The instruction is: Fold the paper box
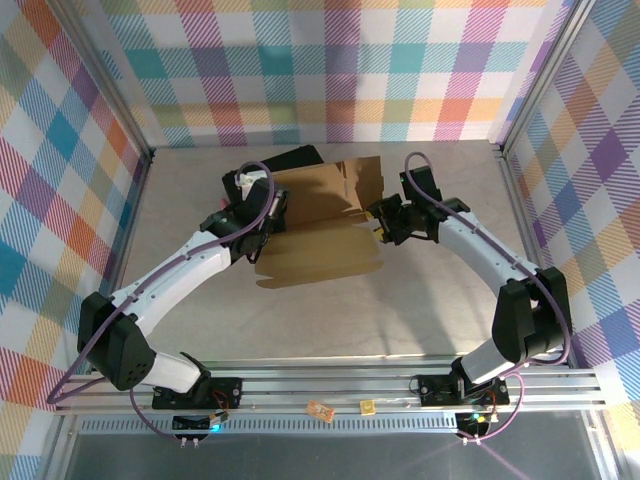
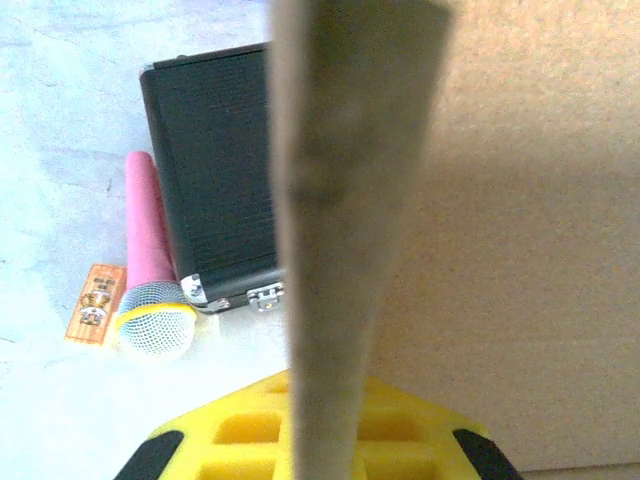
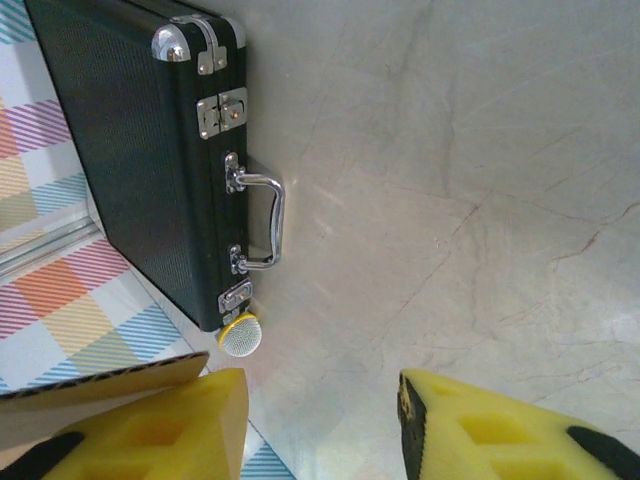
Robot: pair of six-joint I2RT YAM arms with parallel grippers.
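Note:
The paper box (image 1: 320,250) is a brown cardboard sheet held up above mid-table with its back panels raised. My left gripper (image 1: 262,228) is shut on the box's left side. In the left wrist view a cardboard flap (image 2: 350,200) runs edge-on between the yellow fingers (image 2: 230,425), with a broad panel (image 2: 540,250) to its right. My right gripper (image 1: 383,225) stands at the box's right edge. In the right wrist view it (image 3: 322,410) is open with bare table in the gap, and a cardboard edge (image 3: 90,395) lies outside its left finger (image 3: 170,425).
A black case (image 1: 300,157) with a metal handle (image 3: 262,220) lies behind the box by the back wall. A pink microphone (image 2: 150,270) and a small orange packet (image 2: 95,303) lie beside it. Plaid walls close in three sides.

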